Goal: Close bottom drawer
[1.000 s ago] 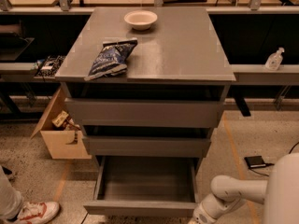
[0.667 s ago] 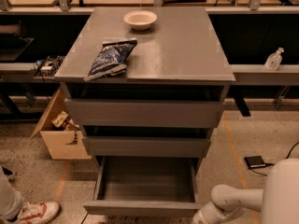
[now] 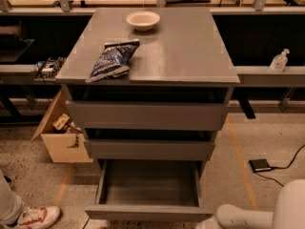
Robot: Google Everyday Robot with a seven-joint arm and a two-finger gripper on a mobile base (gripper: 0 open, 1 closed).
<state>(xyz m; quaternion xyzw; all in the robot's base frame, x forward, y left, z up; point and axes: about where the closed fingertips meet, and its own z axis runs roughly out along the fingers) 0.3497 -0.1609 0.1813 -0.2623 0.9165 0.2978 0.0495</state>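
The bottom drawer [image 3: 148, 212] is the narrowest of three stacked grey drawers and stands pulled far out; its shallow grey box [image 3: 150, 182] is empty. My white arm [image 3: 240, 217] comes in from the lower right and ends at the drawer front's right corner. The gripper itself is cut off by the bottom edge of the view, so it is not visible. The middle drawer front [image 3: 148, 149] and the top drawer front [image 3: 145, 116] sit slightly out above it.
On the cabinet top [image 3: 190, 51] lie a blue chip bag [image 3: 111, 60] and a white bowl [image 3: 142, 19]. An open cardboard box [image 3: 59, 132] stands on the floor at left, near a person's shoe [image 3: 35, 217]. A small black device with a cable [image 3: 260, 165] lies at right.
My arm has sunk lower in the view, toward the bottom edge by the drawer's right front corner. The drawer stands as far out as before.
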